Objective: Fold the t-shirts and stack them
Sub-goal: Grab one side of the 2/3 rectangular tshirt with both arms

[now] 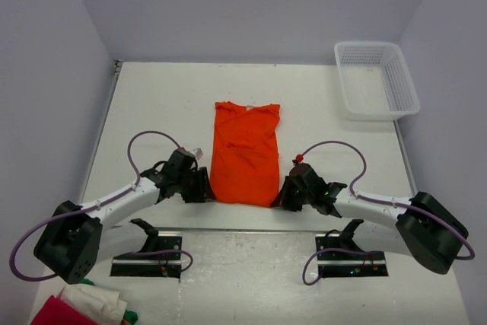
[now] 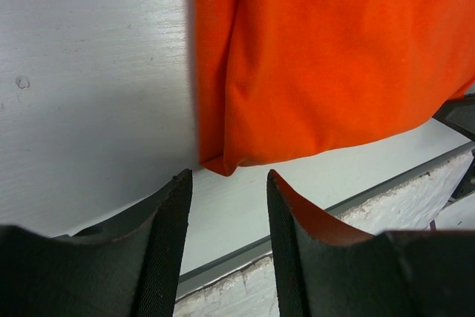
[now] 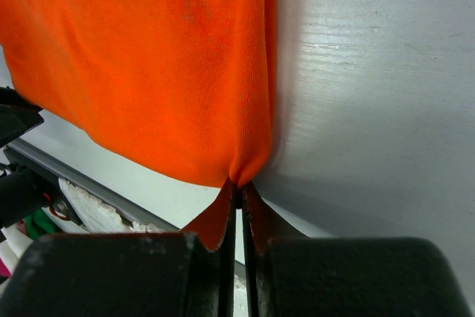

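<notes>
Closest to the lens in the left wrist view, the left claw [image 2: 226,180] stands with its jaws apart and nothing between them. The near-left hem corner of the t-shirt [image 2: 334,72] lies just beyond the tips, in line with the gap but not inside it. Treat this claw as positioned for a grasp, not as holding.

Check the right wrist view next. The right claw [image 3: 239,187] is drawn fully together on the near-right hem corner. The orange cloth gathers into a point where the fingers meet, so read this as a pinch on the fabric.

In the top view, the t-shirt [image 1: 245,154] lies flat near the middle of the surface [image 1: 152,112]. It forms a narrow lengthwise strip, with the collar end away from the arms and the hem toward them. The left claw [image 1: 199,186] and right claw [image 1: 283,194] flank the hem, one at each corner. This placement suggests that the hem is to be lifted at both corners and carried toward the collar for a crosswise fold.

Note that only one corner is secured. Lifting now would likely drag the strip askew, so expect the left claw to need to advance and close first.

A white basket [image 1: 402,81] sits at the far right corner, well apart from the shirt. A red, white and green cloth pile [image 1: 87,306] lies beside the left arm base.
</notes>
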